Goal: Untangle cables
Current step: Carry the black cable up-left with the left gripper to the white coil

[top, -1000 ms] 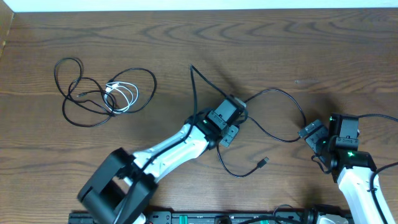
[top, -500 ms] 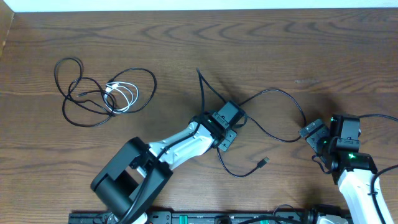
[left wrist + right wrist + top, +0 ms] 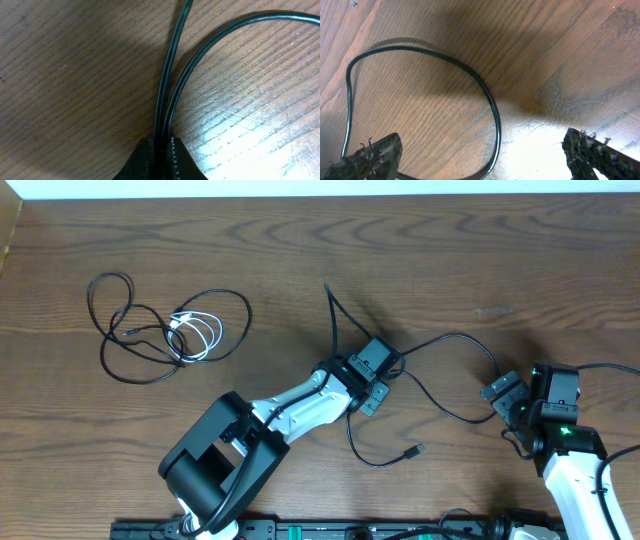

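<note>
Wooden desk, thin black cable pinched near its middle

The left end effector is clamped on two strands of the black cable side by side. One end of the cable, with its plug, lies on the near side. The cable arcs over to the right end effector, whose fingers stand wide apart with a loop lying on the wood between them. At the far left, well apart, a white cable lies tangled with another black cable.
</note>
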`<state>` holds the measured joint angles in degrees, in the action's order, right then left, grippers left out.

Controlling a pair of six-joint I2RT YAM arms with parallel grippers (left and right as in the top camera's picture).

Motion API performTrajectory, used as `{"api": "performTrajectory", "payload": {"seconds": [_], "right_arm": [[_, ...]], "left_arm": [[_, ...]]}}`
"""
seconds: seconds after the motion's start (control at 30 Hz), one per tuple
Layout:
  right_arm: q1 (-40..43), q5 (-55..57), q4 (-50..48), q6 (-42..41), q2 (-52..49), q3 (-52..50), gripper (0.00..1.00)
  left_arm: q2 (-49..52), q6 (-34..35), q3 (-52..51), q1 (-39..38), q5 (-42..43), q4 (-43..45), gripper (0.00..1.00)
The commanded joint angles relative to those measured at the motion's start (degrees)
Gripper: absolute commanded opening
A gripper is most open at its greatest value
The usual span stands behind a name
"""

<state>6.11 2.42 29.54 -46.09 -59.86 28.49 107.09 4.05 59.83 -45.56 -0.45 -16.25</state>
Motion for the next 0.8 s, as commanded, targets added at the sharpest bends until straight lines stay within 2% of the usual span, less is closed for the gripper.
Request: {"api": "performTrajectory", "payload": {"seconds": [0.0, 0.27, 0.37, 0.53, 0.77], "right_arm": [[0.3, 1.1, 0.1, -0.6, 0.6, -0.1, 0.99], [0.3, 1.1, 0.1, -0.6, 0.6, -0.1, 0.99], [0.3, 1.1, 0.1, -0.6, 0.6, -0.1, 0.99], [0.3, 1.1, 0.1, -0.6, 0.6, -0.1, 0.99], [0.3, 1.1, 0.1, -0.6, 0.6, -0.1, 0.99]], "left_arm": [[0.6, -0.7, -2.1, 0.4, -6.3, -1.4, 0.08], [-9.7, 0.0, -2.1, 0.4, -34.2, 4.0, 0.08], [-13.6, -5.2, -2.1, 0.6, -41.5, 8.8, 0.08], [-17.8, -15.5, -2.2, 2.9, -44.4, 17.1, 0.08], [-18.4, -16.9, -2.2, 13.2, -44.1, 20.3, 0.07]]}}
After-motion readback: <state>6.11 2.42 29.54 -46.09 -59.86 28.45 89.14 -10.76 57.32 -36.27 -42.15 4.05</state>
